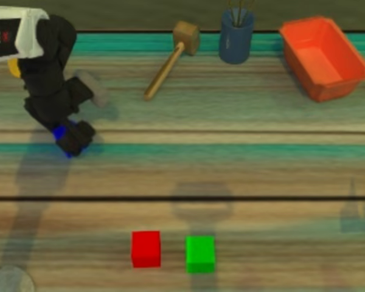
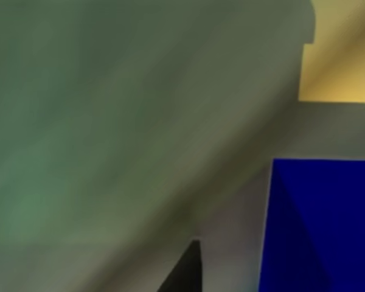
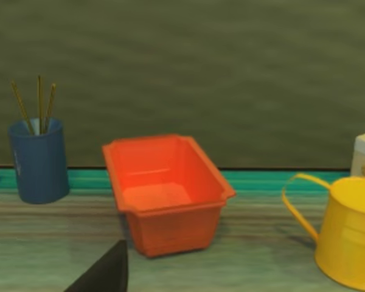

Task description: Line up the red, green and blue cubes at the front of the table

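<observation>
Left pincer (image 1: 75, 139) apparently around blue cube (image 2: 319, 225), clearer from wrist.

"ILE" on left arm (image 1: 12, 33)

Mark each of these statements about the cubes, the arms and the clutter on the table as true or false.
1. The red cube sits left of the green cube near the table's front edge. True.
2. The blue cube already stands in that row. False: it is at the left gripper, far from the row.
3. The orange bin holds a cube. False: it is empty.
4. A wooden mallet lies beside the blue cup. True.
</observation>
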Tool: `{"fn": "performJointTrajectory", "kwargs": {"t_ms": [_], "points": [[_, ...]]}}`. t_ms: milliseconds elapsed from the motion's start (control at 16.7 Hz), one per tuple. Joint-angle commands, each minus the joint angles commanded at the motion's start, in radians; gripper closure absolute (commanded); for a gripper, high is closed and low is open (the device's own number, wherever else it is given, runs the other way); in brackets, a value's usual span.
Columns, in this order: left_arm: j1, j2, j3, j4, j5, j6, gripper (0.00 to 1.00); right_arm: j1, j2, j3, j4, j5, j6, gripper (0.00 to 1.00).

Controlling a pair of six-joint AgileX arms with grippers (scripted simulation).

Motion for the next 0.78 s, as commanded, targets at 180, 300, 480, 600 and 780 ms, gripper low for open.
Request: {"fn": "performJointTrajectory", "kwargs": {"t_ms": [180, 300, 480, 600, 780], "points": [[0.0, 0.0, 0.0, 0.0, 0.0, 0.0, 0.83, 0.0, 0.0, 0.0, 0.0, 0.0, 0.0, 0.0], [0.0, 0.0, 0.0, 0.0, 0.0, 0.0, 0.98, 0.0, 0.0, 0.0, 0.0, 0.0, 0.0, 0.0], [0.0, 0.0, 0.0, 0.0, 0.0, 0.0, 1.0, 0.0, 0.0, 0.0, 0.0, 0.0, 0.0, 0.0], [0.0, 0.0, 0.0, 0.0, 0.0, 0.0, 1.0, 0.0, 0.0, 0.0, 0.0, 0.0, 0.0, 0.0], [0.0, 0.0, 0.0, 0.0, 0.0, 0.0, 1.0, 0.0, 0.0, 0.0, 0.0, 0.0, 0.0, 0.0]]}}
